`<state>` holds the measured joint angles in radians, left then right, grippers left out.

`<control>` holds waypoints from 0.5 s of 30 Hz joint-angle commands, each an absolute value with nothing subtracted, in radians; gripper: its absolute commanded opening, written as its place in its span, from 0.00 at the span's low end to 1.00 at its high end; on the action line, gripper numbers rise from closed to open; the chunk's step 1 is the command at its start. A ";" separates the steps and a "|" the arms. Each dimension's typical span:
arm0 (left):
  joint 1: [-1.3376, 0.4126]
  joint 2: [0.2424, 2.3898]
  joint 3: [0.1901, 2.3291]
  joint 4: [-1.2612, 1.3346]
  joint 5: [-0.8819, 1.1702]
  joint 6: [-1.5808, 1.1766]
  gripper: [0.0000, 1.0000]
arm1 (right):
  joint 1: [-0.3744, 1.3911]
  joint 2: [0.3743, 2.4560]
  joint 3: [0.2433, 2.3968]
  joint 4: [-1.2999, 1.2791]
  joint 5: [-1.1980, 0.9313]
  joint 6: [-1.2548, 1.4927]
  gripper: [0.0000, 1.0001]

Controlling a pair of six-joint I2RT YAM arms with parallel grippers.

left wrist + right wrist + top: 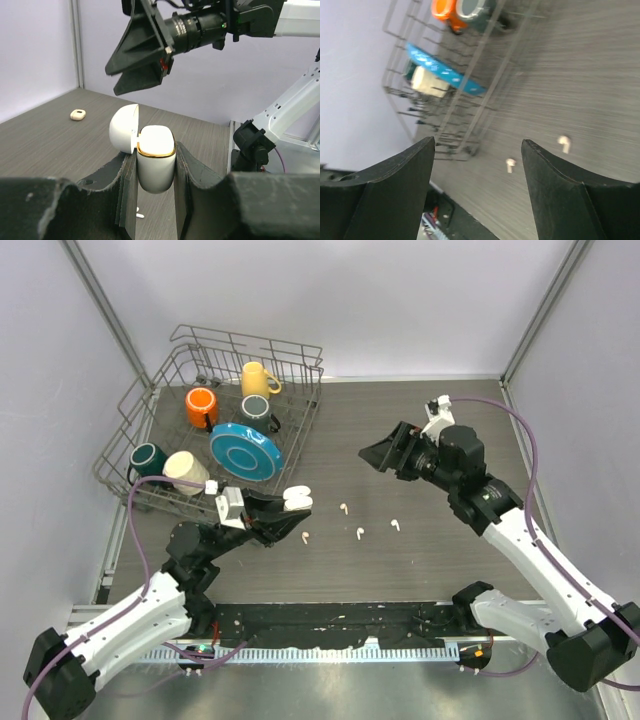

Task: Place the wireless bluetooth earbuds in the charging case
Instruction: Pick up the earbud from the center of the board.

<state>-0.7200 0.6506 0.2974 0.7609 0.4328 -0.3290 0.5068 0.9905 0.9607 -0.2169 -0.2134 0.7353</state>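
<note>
My left gripper [277,516] is shut on the white charging case [297,501] and holds it above the table. In the left wrist view the case [156,165] stands upright between the fingers [192,170], its lid [123,129] swung open to the left. Four tiny white earbuds lie on the table: one [343,508], one [305,537], one [360,533] and one [395,525]. My right gripper [381,455] is open and empty, raised above the table behind the earbuds. Its wrist view shows two earbuds [564,143] [510,165] below its spread jaws.
A wire dish rack [176,368] at the back left holds several mugs and a blue plate [245,450]. A black strip [340,618] runs along the table's near edge. Grey walls close in the back and sides.
</note>
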 commanded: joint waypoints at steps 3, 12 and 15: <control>-0.723 0.630 0.321 0.784 0.400 -0.319 0.00 | 0.446 1.008 0.950 -0.417 -0.074 0.575 0.78; -0.724 0.574 0.242 0.882 0.264 -0.333 0.00 | 0.446 0.951 0.898 -0.479 0.095 0.437 0.85; -0.724 0.555 0.218 0.914 0.247 -0.337 0.00 | 0.446 0.948 0.864 -0.480 0.091 0.405 0.85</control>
